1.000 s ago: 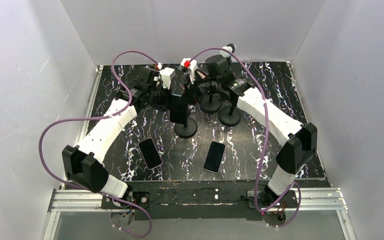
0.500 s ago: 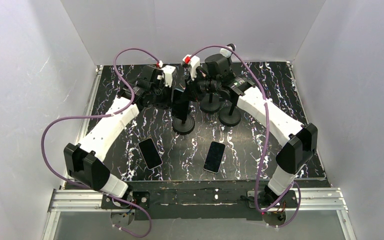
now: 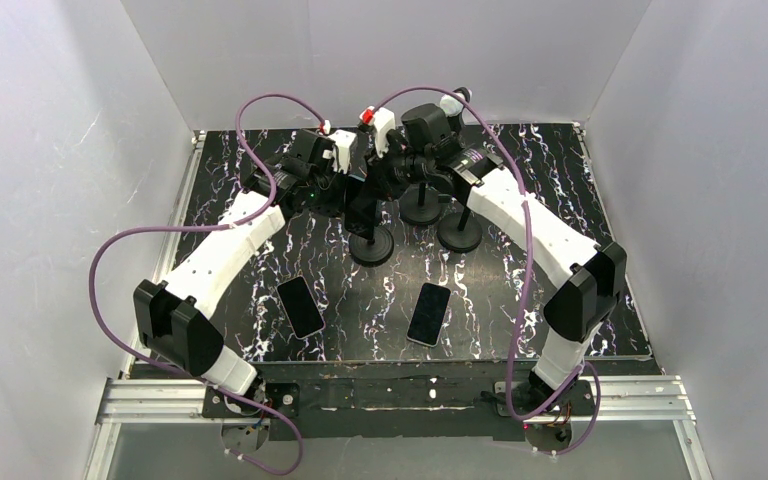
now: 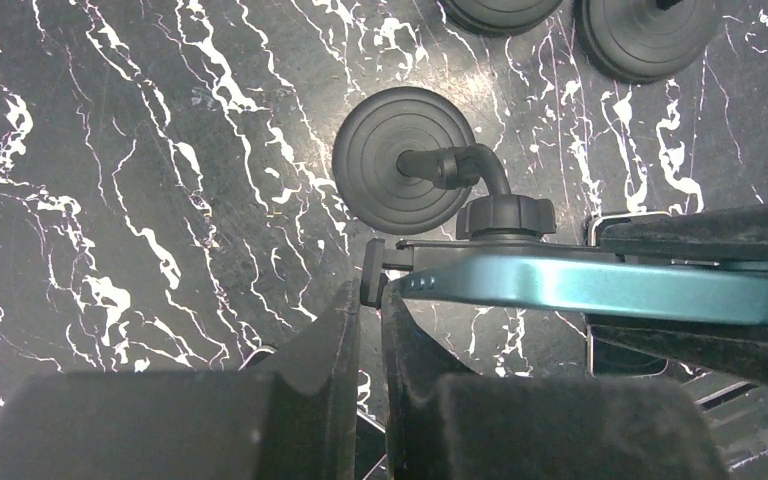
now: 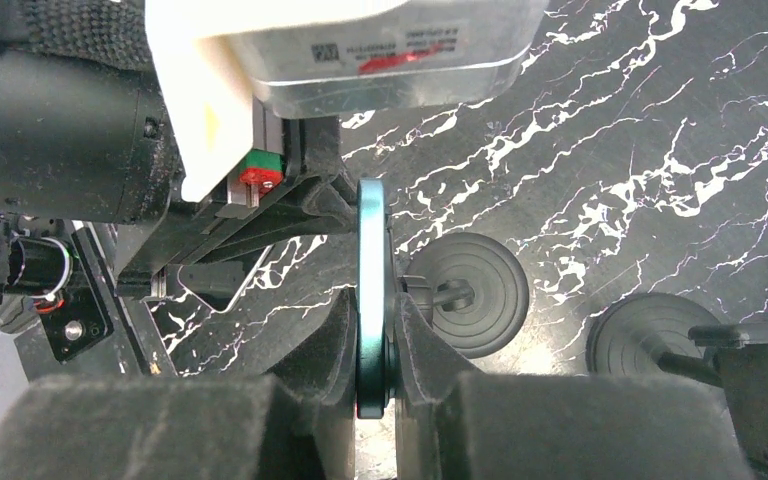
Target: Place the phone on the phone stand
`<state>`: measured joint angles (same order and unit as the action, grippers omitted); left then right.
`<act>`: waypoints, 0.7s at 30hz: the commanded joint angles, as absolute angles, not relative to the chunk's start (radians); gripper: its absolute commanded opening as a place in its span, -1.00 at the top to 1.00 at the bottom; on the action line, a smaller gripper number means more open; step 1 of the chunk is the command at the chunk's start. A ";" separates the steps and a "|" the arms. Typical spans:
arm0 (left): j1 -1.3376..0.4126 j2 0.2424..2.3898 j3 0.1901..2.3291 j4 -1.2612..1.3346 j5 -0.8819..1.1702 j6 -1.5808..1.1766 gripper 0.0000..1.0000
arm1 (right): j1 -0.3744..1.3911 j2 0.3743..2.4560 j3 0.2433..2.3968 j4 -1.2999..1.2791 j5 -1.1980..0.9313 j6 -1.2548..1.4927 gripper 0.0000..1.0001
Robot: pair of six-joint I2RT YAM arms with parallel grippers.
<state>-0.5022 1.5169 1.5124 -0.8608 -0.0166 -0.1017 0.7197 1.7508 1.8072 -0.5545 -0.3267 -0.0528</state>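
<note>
Both arms and the stand (image 4: 400,160) between them have shifted slightly back. Two spare phones (image 3: 300,306) lie flat on the near bench (image 3: 360,300). Mid-bench, the right gripper (image 5: 372,315) pinches the teal phone (image 5: 370,230) on edge against the stand's holder. The left gripper (image 4: 370,300) is closed beside the holder's end, and I cannot tell whether it grips anything. Two other stands (image 3: 458,238) stand behind.

Both arms are stretched forward and angled inward, with the wrists brought close together. The left gripper (image 4: 370,305) is closed; the right gripper (image 5: 372,330) is clamped on the phone (image 5: 370,235).

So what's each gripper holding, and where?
Right gripper clamps the teal phone across its flat faces, near one end. Left gripper is shut by the stand's clamp; whether it grips that is unclear.
</note>
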 commanded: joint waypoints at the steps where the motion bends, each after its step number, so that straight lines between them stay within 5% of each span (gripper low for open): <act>1: -0.477 1.492 1.527 -0.978 -0.167 -0.067 1.00 | 0.673 1.750 1.861 -0.591 -0.155 -0.102 0.97; 21: -0.477 1.474 1.529 -0.946 0.054 -0.066 1.00 | 0.680 1.794 1.818 -0.538 -0.141 -0.145 0.97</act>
